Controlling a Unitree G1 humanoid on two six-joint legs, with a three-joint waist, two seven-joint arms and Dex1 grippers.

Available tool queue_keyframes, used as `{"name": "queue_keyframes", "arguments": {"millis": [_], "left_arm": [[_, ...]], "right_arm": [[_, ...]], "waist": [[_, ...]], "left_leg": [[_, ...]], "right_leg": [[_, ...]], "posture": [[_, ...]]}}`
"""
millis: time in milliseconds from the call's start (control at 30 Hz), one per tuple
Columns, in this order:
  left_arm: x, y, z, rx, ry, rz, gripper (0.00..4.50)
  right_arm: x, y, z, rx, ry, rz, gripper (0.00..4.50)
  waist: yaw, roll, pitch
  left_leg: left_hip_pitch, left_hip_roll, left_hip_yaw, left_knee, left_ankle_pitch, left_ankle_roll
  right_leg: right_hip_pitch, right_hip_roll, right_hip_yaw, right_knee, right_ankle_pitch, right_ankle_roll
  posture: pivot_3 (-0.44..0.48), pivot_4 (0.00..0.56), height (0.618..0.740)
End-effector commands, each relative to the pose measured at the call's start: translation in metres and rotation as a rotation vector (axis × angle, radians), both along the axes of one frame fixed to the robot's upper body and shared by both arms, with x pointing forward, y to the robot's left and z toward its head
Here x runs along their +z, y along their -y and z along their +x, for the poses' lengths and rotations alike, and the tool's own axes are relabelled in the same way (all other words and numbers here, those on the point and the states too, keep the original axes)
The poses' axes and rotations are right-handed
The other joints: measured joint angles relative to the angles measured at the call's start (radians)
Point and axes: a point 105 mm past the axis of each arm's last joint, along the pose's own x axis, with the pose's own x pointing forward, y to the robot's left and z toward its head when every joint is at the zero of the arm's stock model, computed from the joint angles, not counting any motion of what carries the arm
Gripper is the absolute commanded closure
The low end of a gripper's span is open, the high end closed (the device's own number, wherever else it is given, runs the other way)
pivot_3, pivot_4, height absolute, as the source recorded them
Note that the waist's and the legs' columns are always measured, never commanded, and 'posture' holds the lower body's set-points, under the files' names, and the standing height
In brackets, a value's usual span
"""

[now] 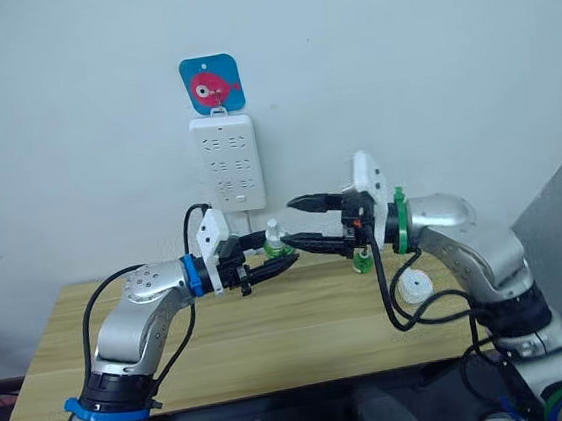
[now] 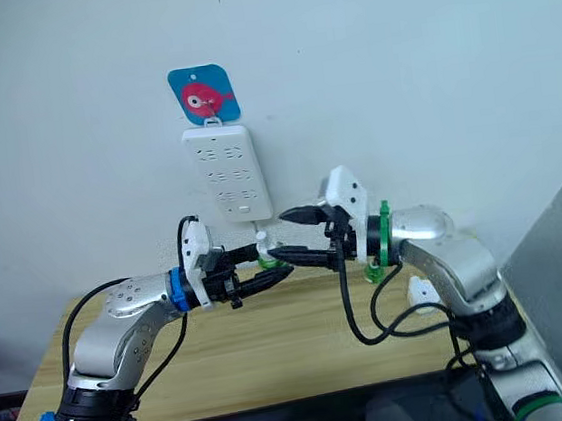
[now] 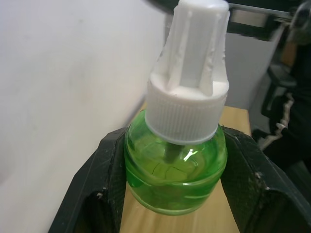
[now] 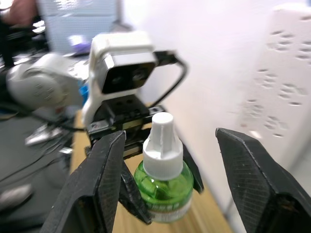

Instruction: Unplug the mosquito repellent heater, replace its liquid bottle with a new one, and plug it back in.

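Clamping green liquid bottle point(image 3: 176, 165) in left gripper point(image 1: 271, 263), right gripper point(image 1: 300, 220) spread around its cap.

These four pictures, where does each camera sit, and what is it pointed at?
Left eye view: on the head, looking down over both arms at the table and wall socket strip.
Right eye view: same head, same scene, slightly to the side.
Left wrist view: on the left arm, looking along its fingers clamped on the green bottle.
Right wrist view: on the right arm, its open fingers framing the same bottle held by the left hand.
Shared: the bottle with its white cap.
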Motion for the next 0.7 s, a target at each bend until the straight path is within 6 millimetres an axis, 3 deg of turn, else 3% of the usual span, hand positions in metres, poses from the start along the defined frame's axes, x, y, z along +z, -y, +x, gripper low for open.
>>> {"name": "queue_keyframes", "arguments": {"millis": [33,200,467,567,700], "left_arm": [[0.009,0.004,0.002,0.049,0.055,-0.023,2.19],[0.009,0.011,0.004,0.074,0.051,-0.045,2.19],[0.009,0.014,0.002,0.077,0.056,-0.051,2.19],[0.01,0.015,0.0,0.076,0.058,-0.054,2.19],[0.011,0.015,-0.003,0.067,0.061,-0.045,2.19]], "right_arm": [[0.003,-0.004,-0.009,-0.109,0.063,0.028,1.33],[-0.01,-0.021,-0.011,-0.166,0.039,0.03,1.33],[-0.008,-0.036,0.008,-0.241,0.014,0.083,1.33],[-0.009,-0.039,0.007,-0.225,0.006,0.087,1.93],[-0.009,-0.039,0.005,-0.181,-0.002,0.084,3.38]], "waist": [[-0.001,0.0,0.0],[-0.006,0.001,0.001],[-0.005,0.001,0.001],[-0.005,0.001,0.001],[-0.005,0.001,0.001]], "left_leg": [[0.0,0.0,0.0,0.0,0.0,0.0],[0.001,0.0,0.001,0.0,0.0,0.0],[0.001,0.0,0.001,0.0,0.0,0.0],[0.001,0.0,0.001,0.0,0.0,0.0],[0.001,0.0,0.001,-0.001,0.0,0.0]], "right_leg": [[0.0,0.0,0.0,0.0,0.0,0.0],[0.0,0.0,0.001,0.001,-0.002,0.004],[0.0,0.001,0.001,0.0,-0.002,0.004],[0.0,0.0,0.001,0.0,-0.002,0.004],[0.0,0.001,0.001,-0.001,-0.002,0.004]], "posture": [[-0.145,0.068,0.74],[-0.159,0.073,0.74],[-0.147,0.074,0.74],[-0.137,0.074,0.74],[-0.128,0.073,0.74]]}}
